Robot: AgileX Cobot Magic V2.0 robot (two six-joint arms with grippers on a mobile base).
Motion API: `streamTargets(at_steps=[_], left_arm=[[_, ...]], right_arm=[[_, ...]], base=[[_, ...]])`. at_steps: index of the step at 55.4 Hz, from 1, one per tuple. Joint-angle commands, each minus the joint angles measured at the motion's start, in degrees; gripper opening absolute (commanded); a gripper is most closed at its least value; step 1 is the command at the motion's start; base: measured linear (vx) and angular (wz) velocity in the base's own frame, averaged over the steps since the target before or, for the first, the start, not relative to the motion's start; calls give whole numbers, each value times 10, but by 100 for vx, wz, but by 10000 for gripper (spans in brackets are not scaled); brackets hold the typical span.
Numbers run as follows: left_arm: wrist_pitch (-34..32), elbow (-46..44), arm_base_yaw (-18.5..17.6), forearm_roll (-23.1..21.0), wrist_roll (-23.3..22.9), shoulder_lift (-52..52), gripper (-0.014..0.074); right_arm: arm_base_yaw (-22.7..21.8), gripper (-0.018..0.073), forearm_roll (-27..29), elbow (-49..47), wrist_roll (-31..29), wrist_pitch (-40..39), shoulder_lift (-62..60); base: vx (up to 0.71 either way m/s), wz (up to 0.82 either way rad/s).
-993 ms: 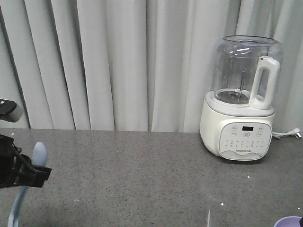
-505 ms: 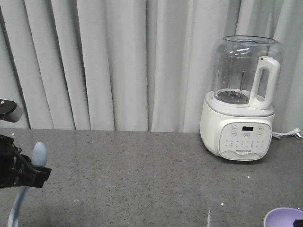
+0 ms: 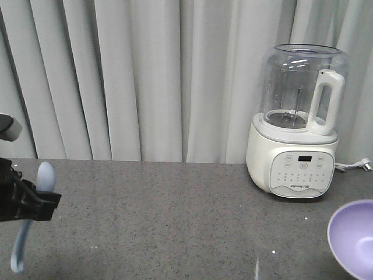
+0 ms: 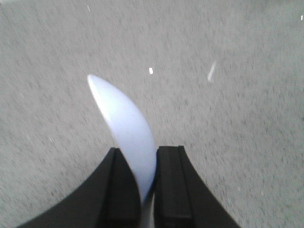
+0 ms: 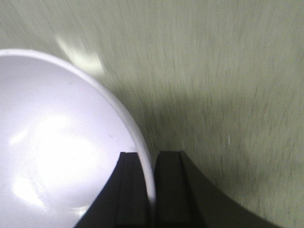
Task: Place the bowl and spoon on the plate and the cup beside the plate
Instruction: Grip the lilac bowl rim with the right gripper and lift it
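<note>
Both loaded, both pinch grips marginal: spoon in the left pincer (image 4: 148, 154), bowl in the right pincer (image 5: 146, 159).

Left jaws are pressed onto the spoon (image 4: 126, 128) partway along its length. One end pokes out past the tips and the rest hangs below the pincer, clear of the worktop (image 3: 175, 221). It looks light, stiff and glossy, so likely to swivel in a two-point pinch; a grip nearer the handle's middle would be safer. Right jaws nip the bowl (image 3: 355, 239) at its rim, one finger inside and one outside, with the bowl's body out to the pincer's left and tipped up on edge. It's probably light and rigid, but a smooth rim hold lets it pivot, so set down slowly. Plate and cup aren't in view.
</note>
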Motion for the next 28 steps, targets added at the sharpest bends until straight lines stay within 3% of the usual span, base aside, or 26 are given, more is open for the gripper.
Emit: streamTargets(at_steps=[1, 19, 28], left_arm=[[-87, -9, -6, -20, 4, -46, 0], [-236, 142, -6, -20, 5, -222, 0], [-290, 216, -6, -20, 5, -324, 0]], right_arm=[[-1, -12, 54, -18, -56, -82, -79], [-1, -12, 308, -5, -310, -120, -236], [12, -10, 400, 50, -411, -148, -286]], base=[[0, 0], [0, 0], [0, 0]])
